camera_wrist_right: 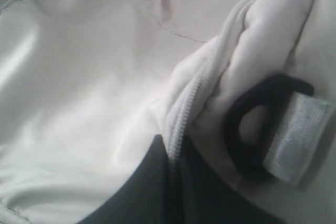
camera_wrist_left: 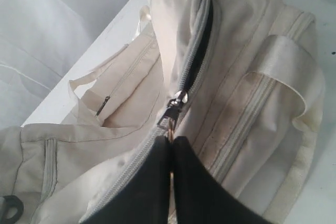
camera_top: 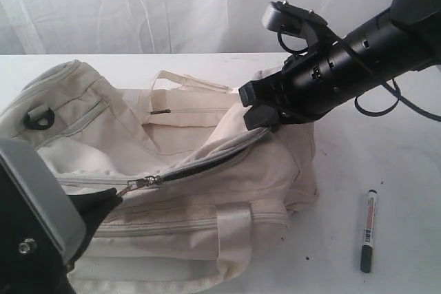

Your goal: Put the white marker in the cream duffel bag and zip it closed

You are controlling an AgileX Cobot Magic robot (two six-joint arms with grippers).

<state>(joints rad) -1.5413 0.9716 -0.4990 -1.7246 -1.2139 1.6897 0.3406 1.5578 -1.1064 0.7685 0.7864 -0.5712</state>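
The cream duffel bag [camera_top: 207, 191] lies on the white table with its top zipper partly open, showing dark lining [camera_top: 207, 162]. My left gripper [camera_top: 116, 195] [camera_wrist_left: 172, 139] is shut on the metal zipper pull [camera_wrist_left: 176, 106] at the bag's left part. At the bag's right end, my right gripper [camera_top: 259, 105] [camera_wrist_right: 174, 148] is shut on the fabric and grey zipper tape [camera_wrist_right: 191, 100]. The white marker [camera_top: 368, 231], with black cap and black end, lies on the table to the right of the bag, outside it and apart from both grippers.
A black strap ring [camera_wrist_right: 247, 129] sits just beside the right gripper's fingers, and another [camera_top: 41, 116] is at the bag's left end. Pale webbing handles [camera_top: 234, 228] hang over the front. A white curtain [camera_top: 138, 5] backs the table [camera_top: 406, 170].
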